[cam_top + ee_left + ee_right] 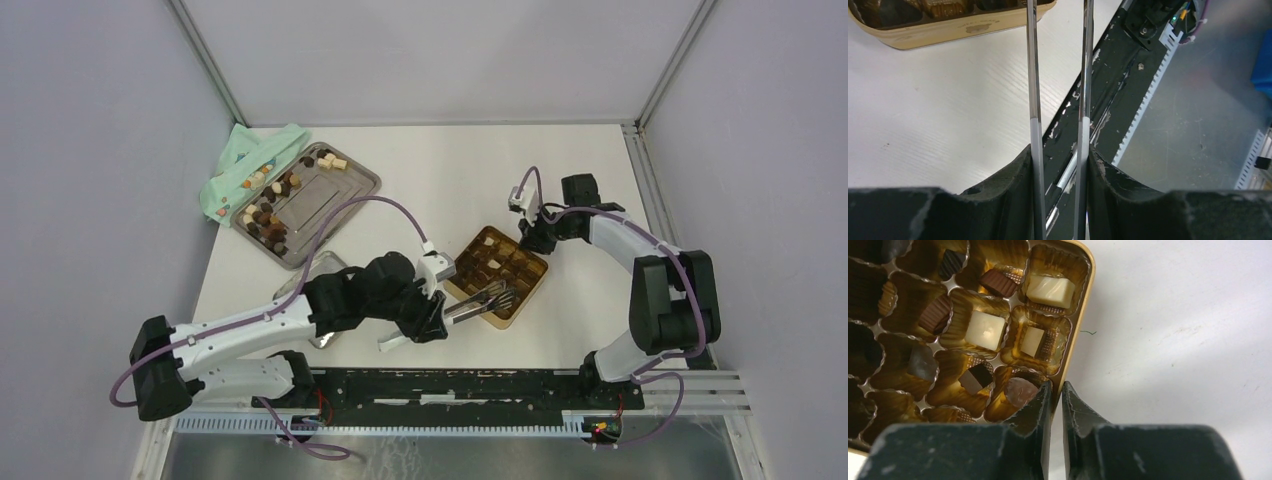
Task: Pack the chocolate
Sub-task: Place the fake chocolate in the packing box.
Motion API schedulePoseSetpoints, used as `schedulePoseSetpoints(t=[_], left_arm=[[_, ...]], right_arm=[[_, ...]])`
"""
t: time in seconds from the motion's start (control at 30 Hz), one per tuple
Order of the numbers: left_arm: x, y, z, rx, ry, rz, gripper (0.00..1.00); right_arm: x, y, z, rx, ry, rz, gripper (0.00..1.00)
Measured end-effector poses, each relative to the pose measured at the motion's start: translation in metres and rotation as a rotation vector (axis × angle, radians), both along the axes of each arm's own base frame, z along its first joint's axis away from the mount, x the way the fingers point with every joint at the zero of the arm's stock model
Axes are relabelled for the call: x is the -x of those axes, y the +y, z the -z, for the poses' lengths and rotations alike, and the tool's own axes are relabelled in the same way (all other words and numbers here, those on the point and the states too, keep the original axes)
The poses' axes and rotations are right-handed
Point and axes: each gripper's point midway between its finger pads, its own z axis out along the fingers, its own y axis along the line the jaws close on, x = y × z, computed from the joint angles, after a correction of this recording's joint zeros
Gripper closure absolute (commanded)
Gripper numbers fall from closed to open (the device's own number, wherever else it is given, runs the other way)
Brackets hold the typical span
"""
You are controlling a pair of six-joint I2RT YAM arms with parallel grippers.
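R gripper (1056,390) nearly closed on tin (1083,270) rim, choc (985,330) just left — L gripper (1060,155) tight on tongs (1034,75), half-squeezed.

Robotics lab test cell. White tabletop (440,180) boxed in by plain grey panels (440,60) on aluminium posts (207,62); black mounting rail (520,385) and slotted white cable duct (400,424) run along the near edge.

My chocolate (985,330) is bite-sized, dark brown, light brown and cream-white, some pieces sitting one to a cup in the gold tin (1088,285) just ahead of my right fingers (1030,440) (two white squares side by side), the other pieces (268,215) loose along the left of the metal tray (315,195).
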Motion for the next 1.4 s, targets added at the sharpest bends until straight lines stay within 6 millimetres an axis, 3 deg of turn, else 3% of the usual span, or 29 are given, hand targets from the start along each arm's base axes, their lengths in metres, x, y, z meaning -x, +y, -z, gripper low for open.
schedulePoseSetpoints(t=[0.3,0.5,0.9,1.13,1.4], left_arm=[[-0.008,-0.014,0.008,-0.110,-0.072,-0.038,0.98],[-0.001,-0.022,0.014,-0.165,-0.101,-0.020,0.98],[-0.006,-0.026,0.033,-0.259,-0.123,-0.041,0.93],[-0.006,-0.027,0.037,-0.270,-0.119,-0.037,0.80],[-0.007,-0.030,0.037,-0.273,-0.117,-0.035,0.59]], right_arm=[[-0.002,0.001,0.000,-0.028,0.009,0.070,0.88],[-0.003,0.002,0.000,-0.039,0.007,0.088,0.84],[-0.002,0.002,-0.005,-0.051,0.004,0.103,0.55],[-0.002,0.003,-0.018,-0.060,-0.035,0.102,0.40],[0.002,-0.003,-0.030,-0.077,-0.070,0.116,0.33]])
